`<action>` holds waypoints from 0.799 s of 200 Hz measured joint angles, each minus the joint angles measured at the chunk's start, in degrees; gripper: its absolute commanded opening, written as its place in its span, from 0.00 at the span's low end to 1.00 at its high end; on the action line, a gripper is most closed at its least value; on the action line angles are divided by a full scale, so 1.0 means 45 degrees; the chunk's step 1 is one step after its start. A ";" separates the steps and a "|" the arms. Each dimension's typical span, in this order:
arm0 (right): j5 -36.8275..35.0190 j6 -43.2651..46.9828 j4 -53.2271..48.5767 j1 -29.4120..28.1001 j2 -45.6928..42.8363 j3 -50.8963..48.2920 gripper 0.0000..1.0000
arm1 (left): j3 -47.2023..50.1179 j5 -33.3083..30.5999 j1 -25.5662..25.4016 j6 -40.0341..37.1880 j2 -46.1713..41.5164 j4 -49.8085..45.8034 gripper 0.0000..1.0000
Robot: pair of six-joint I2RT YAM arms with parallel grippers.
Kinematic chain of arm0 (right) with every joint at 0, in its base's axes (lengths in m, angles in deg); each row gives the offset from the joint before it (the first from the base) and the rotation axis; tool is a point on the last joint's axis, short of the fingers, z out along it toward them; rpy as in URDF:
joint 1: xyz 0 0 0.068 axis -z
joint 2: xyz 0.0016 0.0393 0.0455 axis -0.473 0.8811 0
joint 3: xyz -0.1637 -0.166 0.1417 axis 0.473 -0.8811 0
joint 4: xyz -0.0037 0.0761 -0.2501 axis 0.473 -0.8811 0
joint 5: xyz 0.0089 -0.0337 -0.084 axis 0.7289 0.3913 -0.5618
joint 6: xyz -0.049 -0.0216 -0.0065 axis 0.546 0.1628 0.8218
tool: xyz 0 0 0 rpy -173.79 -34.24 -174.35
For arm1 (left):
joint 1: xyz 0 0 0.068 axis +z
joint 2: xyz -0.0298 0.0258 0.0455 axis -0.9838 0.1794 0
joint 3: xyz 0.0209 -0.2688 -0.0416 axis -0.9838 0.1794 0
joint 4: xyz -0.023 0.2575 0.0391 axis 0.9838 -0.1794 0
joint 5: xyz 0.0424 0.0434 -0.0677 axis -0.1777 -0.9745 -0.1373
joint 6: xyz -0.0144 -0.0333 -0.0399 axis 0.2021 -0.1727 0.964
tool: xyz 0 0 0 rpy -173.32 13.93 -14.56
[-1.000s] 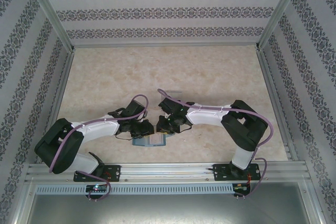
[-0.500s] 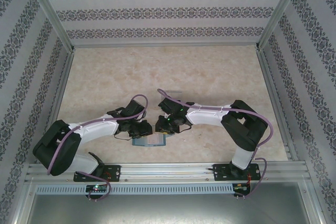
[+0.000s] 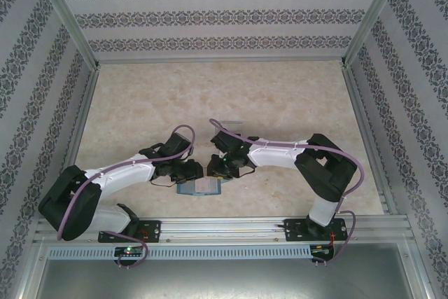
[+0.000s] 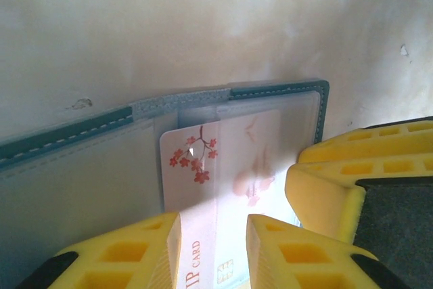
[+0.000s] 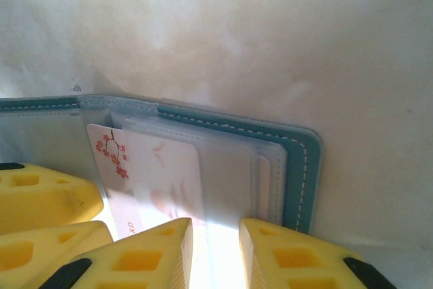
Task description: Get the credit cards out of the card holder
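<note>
Card holder [image 3: 199, 188] lies open on the table [image 3: 210, 96] near the front edge, btwn the two arms. Pale card [image 4: 230, 160] w/ red blossom print sits in its right half, right part under a hazy clear sleeve.

Left gripper [image 4: 213, 228]: jaws a little apart, astride the card's lower end, nothing pinched. Right gripper [image 5: 215, 235]: jaws narrowly apart too, over the glossy sleeve just beside the card, clamped on nothing.

Step in hand, prob.: work the pale card out of its pocket. To do it well, one gripper should pin the holder flat near its teal border so it doesn't ride along. The other should slide the card toward the pocket mouth, then catch an exposed edge. A flat card gives no purchase from above, so an edge needs lifting first.

Materials:
- Holder: stitched teal leatherette, soft, grey-blue lining, slick see-thru pockets.
- Card: thin, glossy, rounded corners, prob. stiff plastic.
- Finger pads [image 5: 149, 248]: yellow, w/ square recesses.
- Table: matt marbled beige.
</note>
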 measured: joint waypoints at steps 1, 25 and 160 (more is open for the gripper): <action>0.0000 0.0000 0.0000 0.0000 0.0000 0.0000 0.28 | 0.0000 -0.0010 0.0000 0.0000 0.0000 -0.0005 0.33; -0.0034 0.0005 -0.0005 -0.0019 0.0000 0.0000 0.28 | 0.0000 -0.0214 0.0000 -0.0005 0.0000 -0.0063 0.33; -0.0034 0.0015 -0.0053 -0.0019 0.0019 0.0044 0.27 | 0.0423 0.0369 0.0170 0.0330 0.0510 0.0792 0.15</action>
